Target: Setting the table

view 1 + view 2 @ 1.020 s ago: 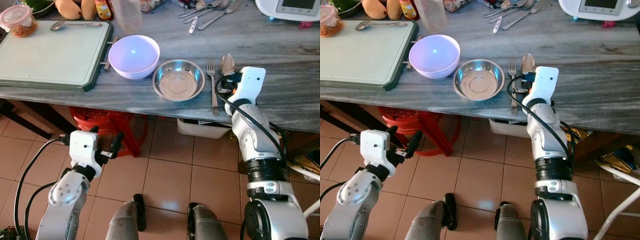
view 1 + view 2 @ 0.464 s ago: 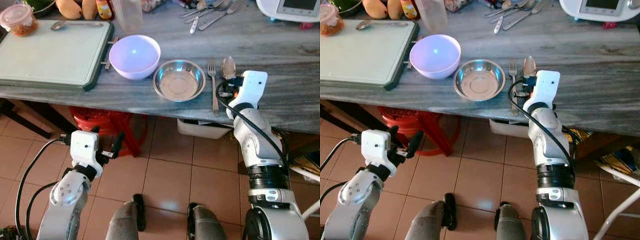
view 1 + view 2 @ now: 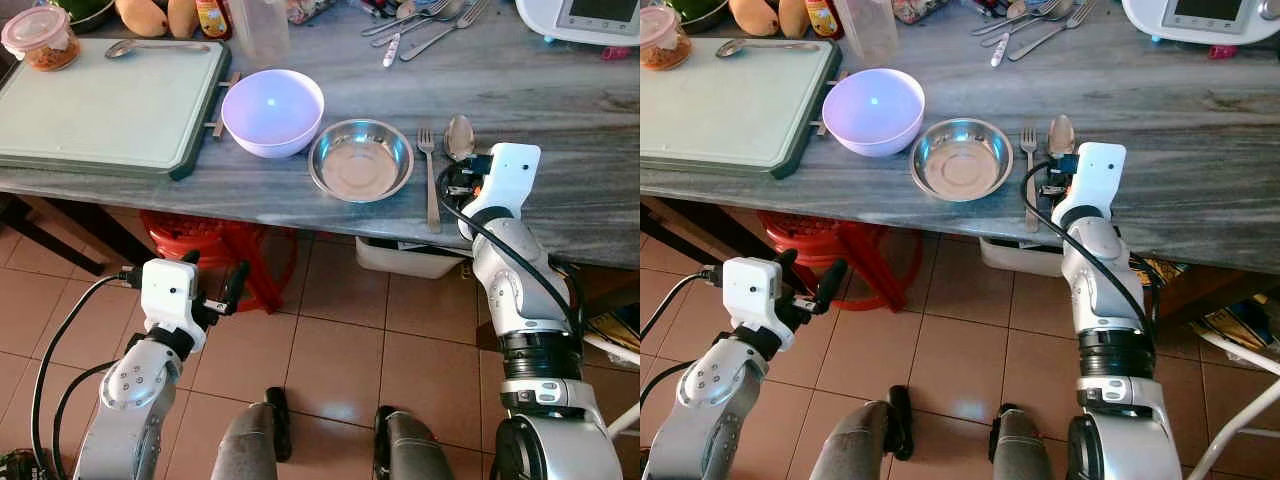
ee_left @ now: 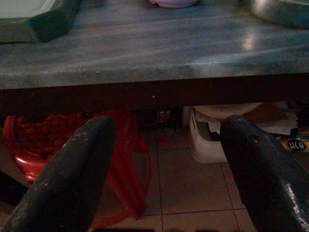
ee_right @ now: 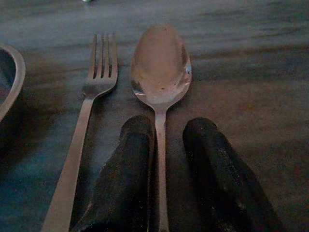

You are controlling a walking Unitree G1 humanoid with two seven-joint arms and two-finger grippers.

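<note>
**Spoon beside fork, right gripper straddling handle**

Spoon [image 5: 161, 77] lies on grey table [image 3: 560, 90], just right of fork [image 3: 428, 175] and steel bowl [image 3: 361, 160]. Right gripper [image 5: 165, 159] fingers sit slightly apart around its handle. Left gripper [image 4: 166, 159] hangs wide open in front of table edge.

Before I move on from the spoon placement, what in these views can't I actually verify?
- Spoon: its handle end is cut off by the right wrist view's edge, and the wrist housing covers it in the eye views.
- Right gripper: one finger lies against the handle, the other stands apart; contact pressure is unreadable.
- Fork: its handle tip is cut off in the right wrist view.
- Appliance: cut off by the eye views' top edge.
</note>
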